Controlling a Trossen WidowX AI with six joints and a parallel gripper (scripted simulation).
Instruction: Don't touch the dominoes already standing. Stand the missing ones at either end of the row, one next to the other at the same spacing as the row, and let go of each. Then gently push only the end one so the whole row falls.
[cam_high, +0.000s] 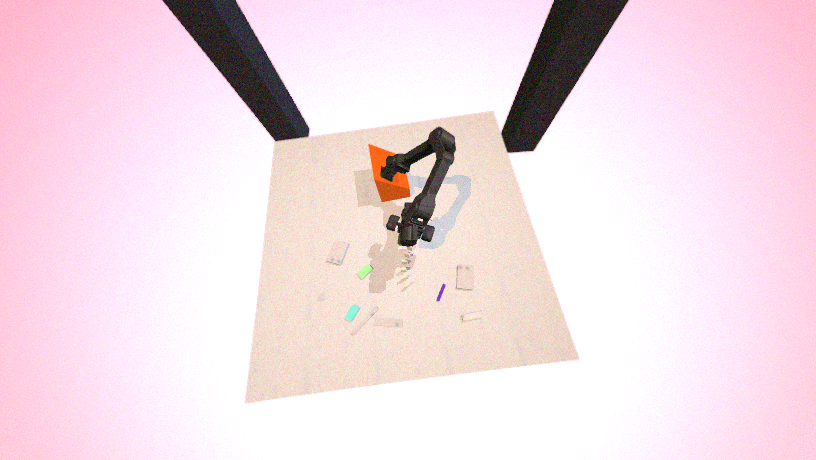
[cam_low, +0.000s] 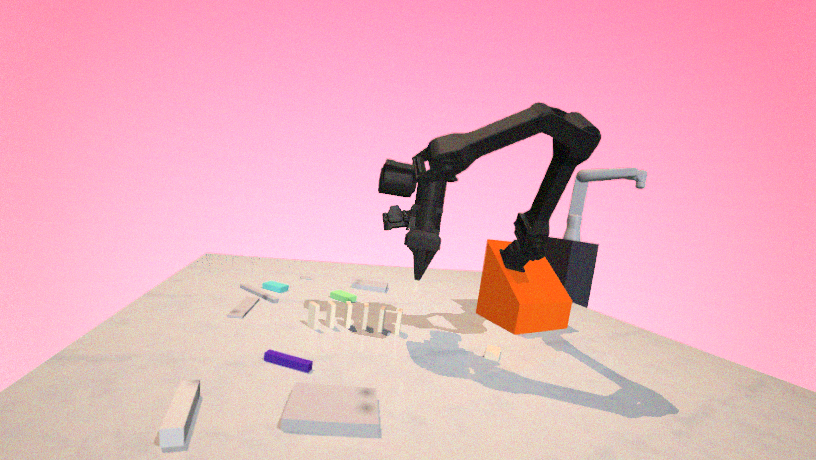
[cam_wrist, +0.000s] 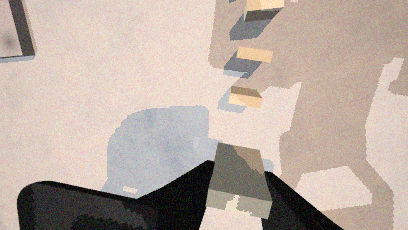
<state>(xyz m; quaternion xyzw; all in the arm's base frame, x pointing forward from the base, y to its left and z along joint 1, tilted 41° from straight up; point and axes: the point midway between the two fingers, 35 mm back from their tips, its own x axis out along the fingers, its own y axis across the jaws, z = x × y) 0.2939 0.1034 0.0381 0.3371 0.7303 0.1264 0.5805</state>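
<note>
Several cream dominoes stand in a row (cam_high: 403, 272) (cam_low: 349, 314) (cam_wrist: 254, 54); the wrist view shows only the end nearest the orange base. My gripper (cam_low: 418, 278) (cam_wrist: 240, 172) is shut on a domino (cam_wrist: 237, 167), which looks grey and shaded between the fingertips. It holds it in the air, above and just beyond that end of the row, roughly in line with it in the wrist view. In the exterior view the fingers hide most of the held domino. Another cream domino (cam_low: 492, 352) lies on the table near the orange base; the arm hides it in the top view.
The orange base block (cam_high: 391, 185) (cam_low: 528, 302) stands behind. A purple bar (cam_high: 441, 292) (cam_low: 288, 361) and a flat pale block (cam_high: 465, 277) (cam_low: 331, 408) lie to one side of the row. A green block (cam_high: 365, 271) (cam_low: 343, 296) and a teal block (cam_high: 352, 313) (cam_low: 275, 286) lie on the other.
</note>
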